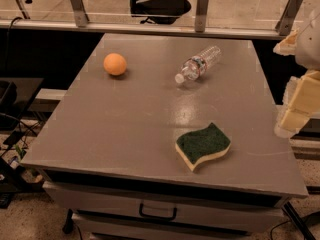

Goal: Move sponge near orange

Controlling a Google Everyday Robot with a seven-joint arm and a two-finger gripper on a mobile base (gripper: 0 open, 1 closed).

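Note:
The sponge [203, 146], with a dark green top over pale yellow foam and wavy edges, lies flat on the grey table [125, 119] near its front right. The orange [115, 64] sits at the table's back left, far from the sponge. My gripper [282, 86] hangs at the right edge of the view, beyond the table's right side and above the sponge's level. Its pale yellow fingers [300, 104] stand apart with nothing between them. Part of the gripper is cut off by the frame.
A clear plastic water bottle [198, 64] lies on its side at the table's back middle-right. A glass railing with metal posts [202, 6] runs behind the table. A drawer with a handle [158, 214] sits under the tabletop. Cables lie on the floor at left.

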